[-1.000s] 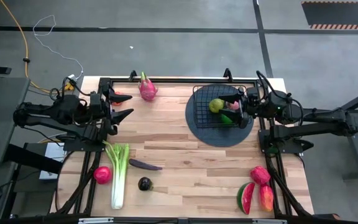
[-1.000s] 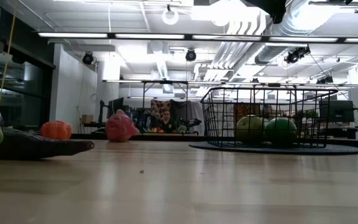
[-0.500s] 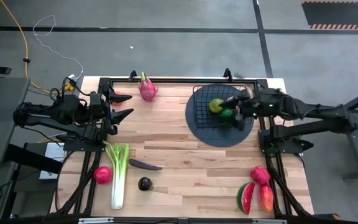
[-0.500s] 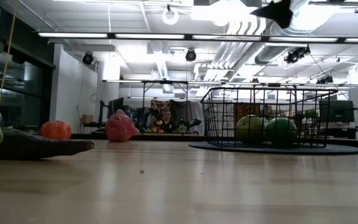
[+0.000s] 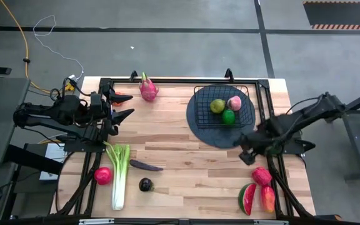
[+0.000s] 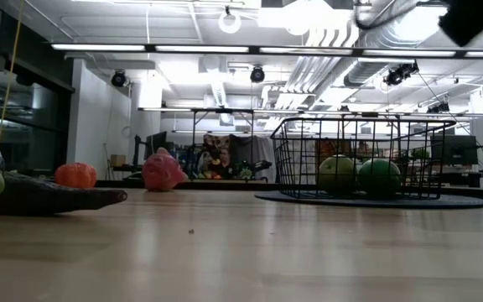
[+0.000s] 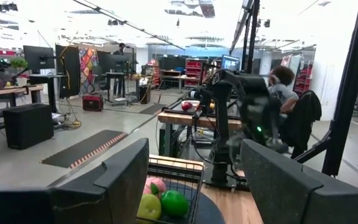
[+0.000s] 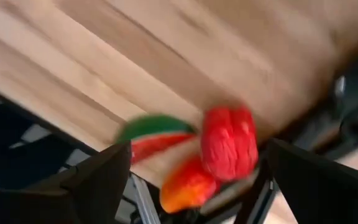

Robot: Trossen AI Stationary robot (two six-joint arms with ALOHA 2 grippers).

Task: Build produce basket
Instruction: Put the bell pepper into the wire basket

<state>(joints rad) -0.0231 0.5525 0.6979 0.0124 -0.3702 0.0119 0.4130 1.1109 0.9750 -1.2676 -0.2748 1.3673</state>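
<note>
Black wire basket (image 5: 222,107) upper right of high view, on dark round mat (image 5: 205,130); holds yellow-green fruit (image 5: 217,105), green fruit (image 5: 229,116), peach-pink fruit (image 5: 234,102).

Right gripper (image 5: 247,155) right of centre, below mat, fingers wide, empty, above bare wood near red fruit (image 5: 261,175), watermelon slice (image 5: 247,198), mango (image 5: 268,199).

Left gripper (image 5: 121,107) left side, fingers partly open, empty.

Celery (image 5: 119,174), eggplant (image 5: 145,165), dark fruit (image 5: 145,184), dragon fruit (image 5: 147,88) outside basket.

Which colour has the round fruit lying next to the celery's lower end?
Red fruit, left of the celery; best seen in the high view.
</note>
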